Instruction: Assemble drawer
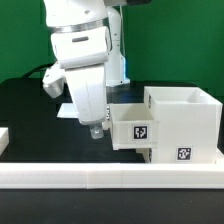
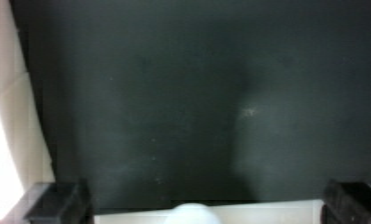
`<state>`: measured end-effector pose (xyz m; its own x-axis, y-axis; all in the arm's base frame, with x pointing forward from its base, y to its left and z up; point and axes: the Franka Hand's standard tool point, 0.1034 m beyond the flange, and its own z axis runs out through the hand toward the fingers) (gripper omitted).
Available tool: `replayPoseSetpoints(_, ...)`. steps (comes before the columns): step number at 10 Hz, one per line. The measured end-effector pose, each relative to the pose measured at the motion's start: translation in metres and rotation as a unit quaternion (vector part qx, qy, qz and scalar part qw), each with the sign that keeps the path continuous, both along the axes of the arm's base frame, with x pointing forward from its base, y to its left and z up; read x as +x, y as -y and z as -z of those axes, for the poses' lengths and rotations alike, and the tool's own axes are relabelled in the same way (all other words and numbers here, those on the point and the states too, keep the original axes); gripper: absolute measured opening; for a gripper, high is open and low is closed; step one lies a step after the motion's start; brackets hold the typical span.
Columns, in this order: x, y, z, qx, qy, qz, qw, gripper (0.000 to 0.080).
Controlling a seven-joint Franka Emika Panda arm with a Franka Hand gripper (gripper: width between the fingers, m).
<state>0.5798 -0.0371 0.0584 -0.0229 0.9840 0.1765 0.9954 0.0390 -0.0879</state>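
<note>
The drawer's large white cube-shaped shell [image 1: 183,118] stands at the exterior view's right, with a tag low on its front. A small white tray [image 1: 134,126] with a tag sticks out of the shell's left side, partly inside it. My gripper [image 1: 97,129] hangs just left of that tray, close to its outer end. In the wrist view the gripper [image 2: 203,206] is open, with dark fingertips [image 2: 57,202] wide apart. The tray's white face and round knob [image 2: 200,213] lie between them at the frame edge. I see a second tray, closed, below the open one.
The long white border wall [image 1: 110,179] runs along the front of the black table. A white piece [image 1: 4,138] shows at the exterior view's left edge. A flat white sheet [image 1: 66,110] lies behind the arm. A pale strip [image 2: 2,100] borders the wrist view.
</note>
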Motion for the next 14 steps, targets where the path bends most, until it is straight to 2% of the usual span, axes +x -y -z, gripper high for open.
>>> replayPoseSetpoints(2, 0.003, -0.012, 0.007, 0.006, -0.006, -0.009, 1.000, 0.0649)
replayPoseSetpoints(4, 0.004, -0.022, 0.006, 0.000, -0.011, 0.010, 1.000, 0.0649)
replayPoseSetpoints(7, 0.007, -0.054, 0.002, 0.003, -0.011, 0.009, 1.000, 0.0649)
replayPoseSetpoints(10, 0.007, -0.073, 0.001, 0.002, -0.014, 0.016, 1.000, 0.0649)
replayPoseSetpoints(11, 0.007, -0.073, 0.001, 0.002, -0.015, 0.018, 1.000, 0.0649)
replayPoseSetpoints(12, 0.006, -0.065, 0.001, 0.002, -0.015, 0.013, 1.000, 0.0649)
replayPoseSetpoints(14, 0.007, -0.038, 0.001, -0.002, -0.015, 0.009, 1.000, 0.0649)
